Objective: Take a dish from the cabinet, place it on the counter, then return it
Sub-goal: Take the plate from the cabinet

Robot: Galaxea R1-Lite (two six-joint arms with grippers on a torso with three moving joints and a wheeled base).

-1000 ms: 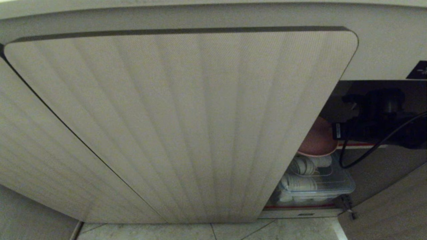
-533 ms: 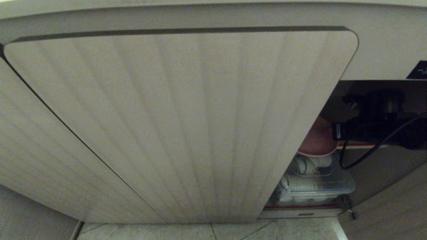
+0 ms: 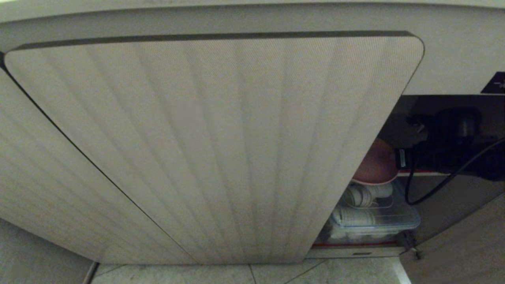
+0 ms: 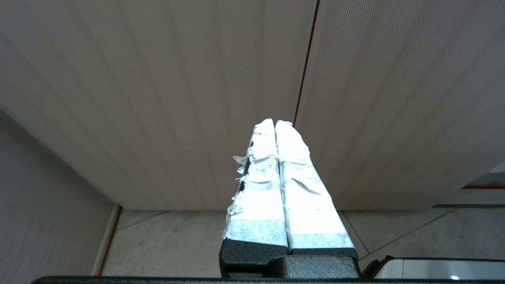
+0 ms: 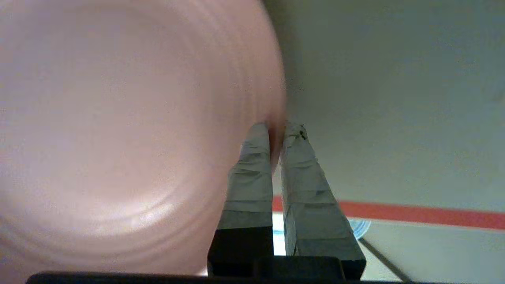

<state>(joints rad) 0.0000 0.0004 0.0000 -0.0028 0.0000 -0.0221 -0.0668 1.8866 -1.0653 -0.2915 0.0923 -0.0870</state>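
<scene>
The low beige cabinet with its vertically fluted, round-cornered doors fills nearly everything I can see, and only a narrow gap stands open on the robot's right. That gap is where I'd expect trouble. The round, shallow pink plate sits inside the opening, up at the level of the red-edged inner shelf, pinched by its rim in the right gripper, whose taped jaws are clamped onto the plate's edge. Such a thin hold on one side of a wide dish looks to me likely to let it swing or slip if the arm jerks. The fluted door edge lies right beside the plate, so a careless pull could knock the rim against it. A black cable loops below the arm and might catch on the cabinet frame.

Beneath the plate rests a clear plastic lidded box packed with white dishware; a dropped plate would land on that.

The left gripper hangs idle facing the closed doors, its white-taped jaws pressed together and empty.

Counting what shows: two closed door panels in the head view and part of a third swung open at the right, two grippers, one pink plate, one clear box, one cable. The white pieces in the box are too bunched to number.
</scene>
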